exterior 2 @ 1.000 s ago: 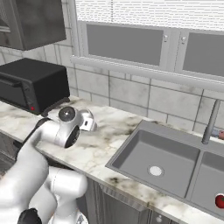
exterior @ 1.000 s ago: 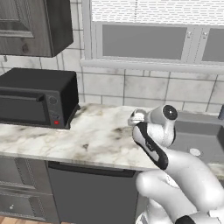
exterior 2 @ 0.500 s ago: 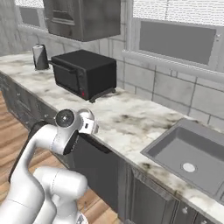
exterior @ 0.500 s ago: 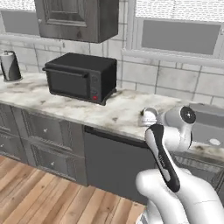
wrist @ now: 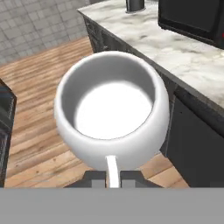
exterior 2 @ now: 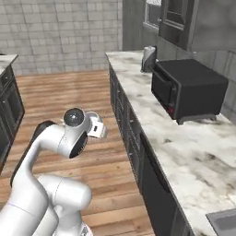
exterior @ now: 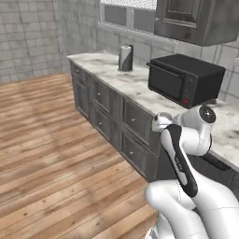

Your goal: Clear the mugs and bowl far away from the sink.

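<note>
A squat, rounded, glossy white-grey mug [wrist: 113, 120] is large in the middle of the hand view, its open mouth facing the camera. My gripper [wrist: 113, 176] is shut on the mug's thin handle at the bottom of that view. The left base view shows the mug [exterior: 161, 121] at the tip of my arm, held in the air in front of the cabinet fronts. My gripper [exterior 2: 97, 129] hangs over the wooden floor, left of the counter. A dark grey corner of the sink [exterior 2: 223, 223] shows at the bottom right. The bowl is out of view.
A long marble counter [exterior: 135, 84] over dark cabinets runs along the wall. On it stand a black oven [exterior: 185, 79] and a grey canister [exterior: 125, 57]. Open wooden floor [exterior: 51, 140] lies to the left. A second dark cabinet [exterior 2: 7, 99] stands at the far left.
The whole picture has shifted: the base has swung away from the sink towards the oven end of the counter. The mug stays held in the shut gripper.
</note>
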